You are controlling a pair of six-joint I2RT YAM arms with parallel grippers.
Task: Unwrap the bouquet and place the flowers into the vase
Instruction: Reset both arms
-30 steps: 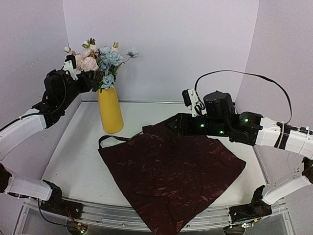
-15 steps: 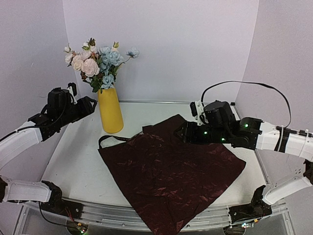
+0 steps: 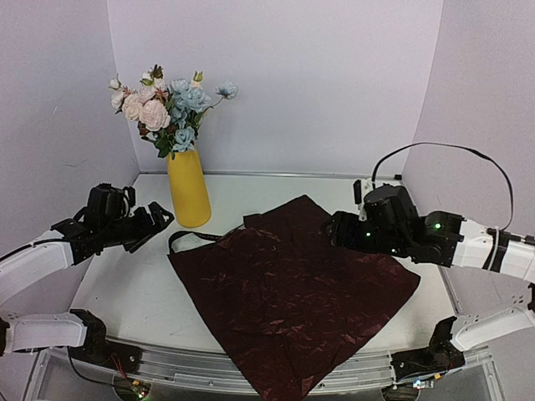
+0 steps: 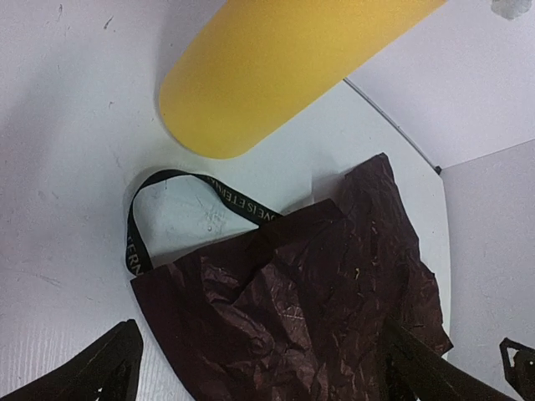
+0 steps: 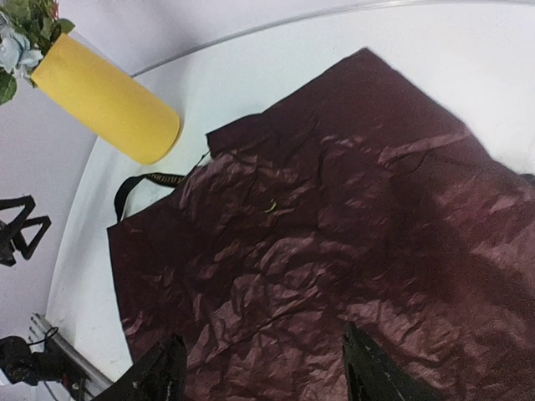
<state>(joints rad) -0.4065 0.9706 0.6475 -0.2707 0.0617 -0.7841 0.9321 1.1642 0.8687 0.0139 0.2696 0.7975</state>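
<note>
Fingers (image 4: 104, 372) apart, left gripper (image 3: 160, 224) beside vase (image 3: 189, 190), clear of paper (image 3: 292, 284) edge.

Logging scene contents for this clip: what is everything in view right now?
table: one, white, under everything
vase: one, yellow, upright at the table's back left
flowers: one bunch, pink, pale blue and cream, standing in the vase
wrapping paper: one sheet, dark red, spread flat mid-table
ribbon: one, black, looped between vase and paper
left arm: one, white and black, left of the vase, jaws open, empty
right arm: one, white and black, over the paper's right edge, jaws open, empty
</note>
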